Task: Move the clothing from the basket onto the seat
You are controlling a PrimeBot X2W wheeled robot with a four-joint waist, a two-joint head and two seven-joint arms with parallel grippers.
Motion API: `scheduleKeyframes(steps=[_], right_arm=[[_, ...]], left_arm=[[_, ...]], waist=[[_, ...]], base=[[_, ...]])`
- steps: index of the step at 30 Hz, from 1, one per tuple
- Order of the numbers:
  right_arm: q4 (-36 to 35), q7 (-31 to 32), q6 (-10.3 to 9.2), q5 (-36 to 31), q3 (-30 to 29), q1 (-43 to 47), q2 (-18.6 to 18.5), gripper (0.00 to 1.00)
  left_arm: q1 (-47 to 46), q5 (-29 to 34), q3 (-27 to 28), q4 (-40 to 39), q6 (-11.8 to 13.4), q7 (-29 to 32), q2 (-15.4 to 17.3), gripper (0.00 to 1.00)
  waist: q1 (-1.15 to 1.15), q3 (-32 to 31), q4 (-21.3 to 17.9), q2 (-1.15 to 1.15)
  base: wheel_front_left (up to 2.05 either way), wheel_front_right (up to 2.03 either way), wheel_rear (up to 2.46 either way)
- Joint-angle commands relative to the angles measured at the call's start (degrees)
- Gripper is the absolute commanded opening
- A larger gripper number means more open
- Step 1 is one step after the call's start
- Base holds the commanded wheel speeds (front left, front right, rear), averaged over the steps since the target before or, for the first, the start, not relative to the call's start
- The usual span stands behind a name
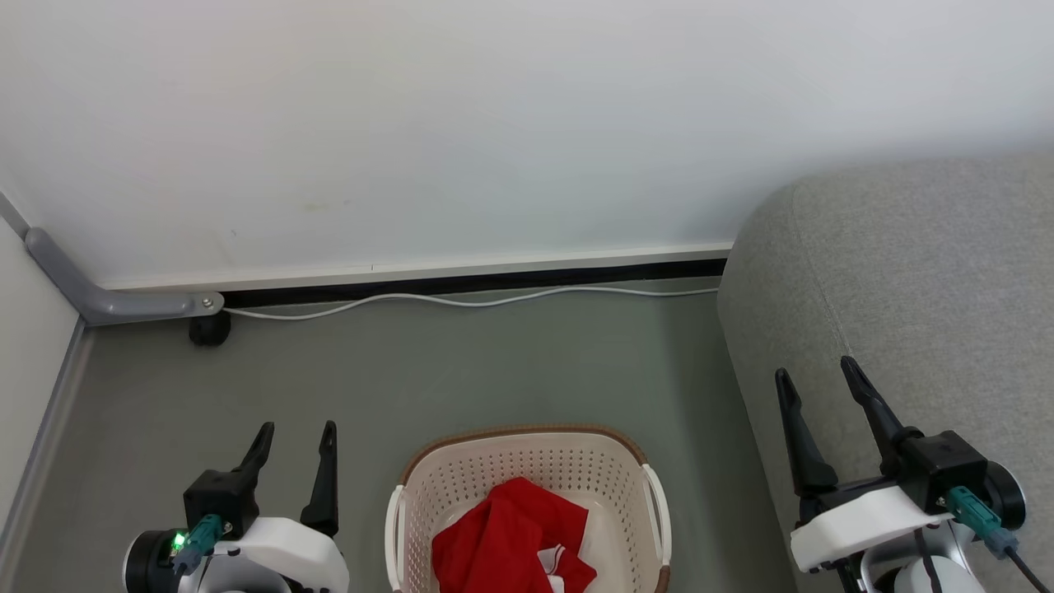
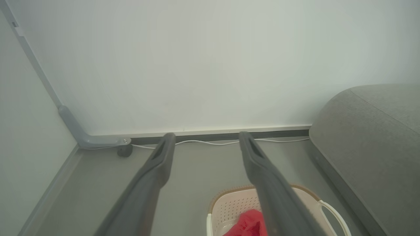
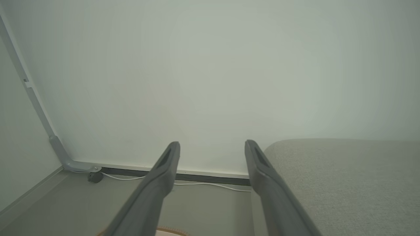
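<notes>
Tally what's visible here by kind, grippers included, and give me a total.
Grippers: 2, left gripper and right gripper, both open
Basket: 1
Red clothing heap: 1, garment count unclear
Sofa: 1
White cable: 1
Total: 6

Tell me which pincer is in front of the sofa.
The right pincer: it shows against the grey sofa, while the left pincer hangs over floor beside the basket.

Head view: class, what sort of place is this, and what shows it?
Probably a home-like room corner: a grey sofa, a laundry basket holding red clothes on the floor, and a white cable along the wall.
</notes>
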Motion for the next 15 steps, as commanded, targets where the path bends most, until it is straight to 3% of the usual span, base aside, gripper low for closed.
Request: scheduleKeyframes(steps=[1, 15], right_arm=[[-1.13, -0.77, 0.24, -0.5, 1.51, -2.11, -0.5, 1.0], [-1.75, -0.77, 0.24, -2.26, 0.51, -6.17, -0.5, 1.0]], left_arm=[[-3.04, -0.2, 1.44, -0.76, -0.3, -0.6, 0.72, 1.0], [-9.16, -0.15, -1.92, 4.68, -1.62, -0.6, 0.38, 1.0]], waist=[[0.0, 0.98, -0.07, 0.0], [0.0, 12.31, 0.01, 0.0]], base=[[0.0, 0.0, 0.0], [0.0, 0.0, 0.0]])
